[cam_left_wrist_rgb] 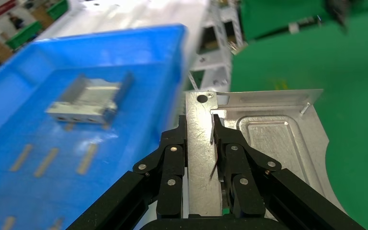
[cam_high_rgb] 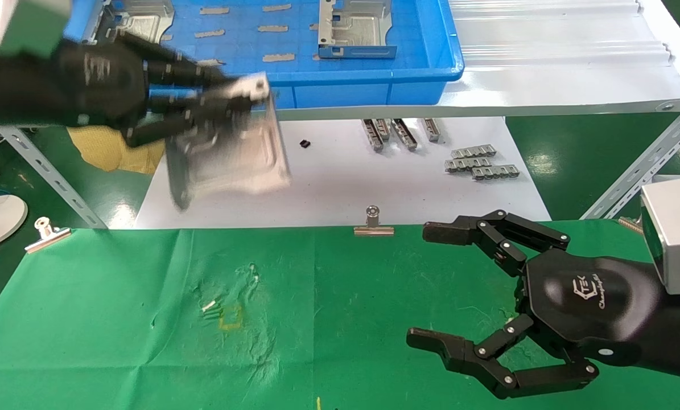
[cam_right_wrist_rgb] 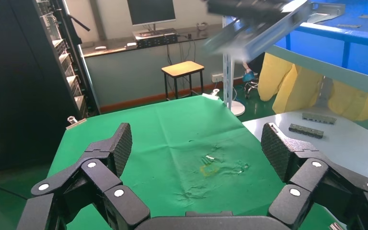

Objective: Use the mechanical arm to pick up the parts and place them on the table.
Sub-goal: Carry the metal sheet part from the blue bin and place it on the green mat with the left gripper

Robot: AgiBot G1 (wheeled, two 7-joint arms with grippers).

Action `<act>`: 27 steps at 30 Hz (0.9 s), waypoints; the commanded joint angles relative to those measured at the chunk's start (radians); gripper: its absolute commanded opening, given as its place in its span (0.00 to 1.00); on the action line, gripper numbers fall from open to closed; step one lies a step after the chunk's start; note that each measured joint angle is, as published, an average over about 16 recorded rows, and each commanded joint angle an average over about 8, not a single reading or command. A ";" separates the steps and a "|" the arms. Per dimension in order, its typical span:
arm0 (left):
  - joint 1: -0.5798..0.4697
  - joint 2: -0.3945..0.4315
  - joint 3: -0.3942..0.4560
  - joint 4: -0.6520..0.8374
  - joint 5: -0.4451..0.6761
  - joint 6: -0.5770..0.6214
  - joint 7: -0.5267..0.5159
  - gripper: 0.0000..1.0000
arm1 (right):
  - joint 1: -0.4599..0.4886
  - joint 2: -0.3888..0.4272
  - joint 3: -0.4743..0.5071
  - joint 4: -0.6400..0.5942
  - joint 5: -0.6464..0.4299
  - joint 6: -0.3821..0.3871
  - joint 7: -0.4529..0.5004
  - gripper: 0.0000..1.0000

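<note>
1. the desk [cam_high_rgb: 118, 319] spreads across the near part of my head view, green cloth wrinkled near its middle and bare of parts; binder clips [cam_high_rgb: 373, 223] hold its far edge.
2. beyond the far edge sits a white board [cam_high_rgb: 345, 182] with small grey strips [cam_high_rgb: 481, 165], and above that a blue bin [cam_high_rgb: 368, 74] on a shelf, with more plates [cam_high_rgb: 354, 28] lying in it.
3. my right end effector [cam_high_rgb: 425, 285] hangs over the desk's near right corner, fingers spread wide with nothing between them, well apart from the work.
4. my left end effector [cam_high_rgb: 248, 99] is in the air past the far left corner of the desk, in front of the bin. it is pinching the part [cam_high_rgb: 231, 154], its fingertips [cam_left_wrist_rgb: 191, 139] pressed on either side of one upturned edge.
5. the part hangs down from that pinch, tilted, its broad face towards the head camera, its held edge uppermost. it is over the white board, not over the desk.
6. the relation that matters, as i judge it: the bare green cloth lies nearer to me and below the part, so the left arm, the only one loaded and the nearer one, must bring it towards me over the far edge and lower it flat.
</note>
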 commanded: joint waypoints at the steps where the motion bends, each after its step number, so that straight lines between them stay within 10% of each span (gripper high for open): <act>1: 0.044 -0.040 0.026 -0.088 -0.051 0.004 0.015 0.00 | 0.000 0.000 0.000 0.000 0.000 0.000 0.000 1.00; 8: 0.159 -0.123 0.207 -0.235 -0.094 -0.016 0.117 0.00 | 0.000 0.000 0.000 0.000 0.000 0.000 0.000 1.00; 21: 0.198 0.012 0.346 0.015 0.026 -0.046 0.367 0.00 | 0.000 0.000 0.000 0.000 0.000 0.000 0.000 1.00; 27: 0.204 0.064 0.344 0.135 0.012 -0.069 0.413 0.35 | 0.000 0.000 0.000 0.000 0.000 0.000 0.000 1.00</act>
